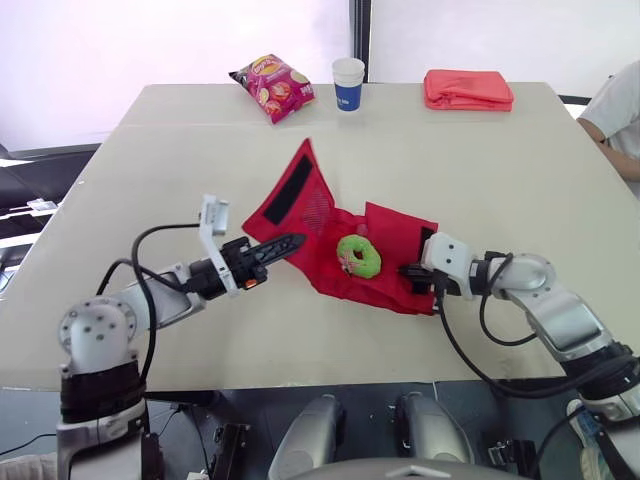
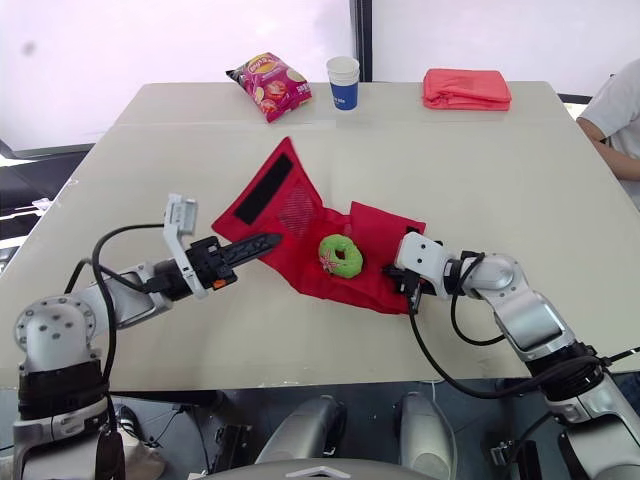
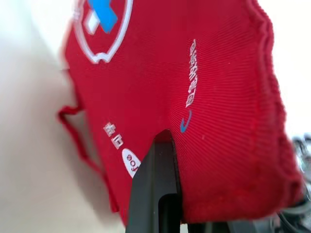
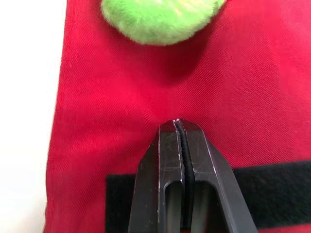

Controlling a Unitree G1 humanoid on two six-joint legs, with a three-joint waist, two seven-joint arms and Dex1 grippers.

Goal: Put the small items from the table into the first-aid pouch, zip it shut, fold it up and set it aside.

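The red first-aid pouch (image 1: 392, 262) lies unfolded in the middle of the table (image 1: 500, 180). Its left flap (image 1: 300, 195), with a black strip and a mesh pocket, stands tilted up. My left gripper (image 1: 284, 243) is shut on that flap's lower edge; in the left wrist view the pouch's printed outer side (image 3: 194, 97) drapes over one black finger (image 3: 156, 184). A fuzzy green ring toy (image 1: 358, 256) rests on the pouch's middle. My right gripper (image 4: 178, 125) is shut, its tips pressed on the red fabric just right of the toy (image 4: 160, 19), above a black velcro band (image 4: 274, 191).
At the table's far edge lie a red snack bag (image 1: 273, 87), a white and blue paper cup (image 1: 348, 83) and a folded red pouch (image 1: 468, 90). A person's white sleeve (image 1: 620, 110) shows at the right edge.
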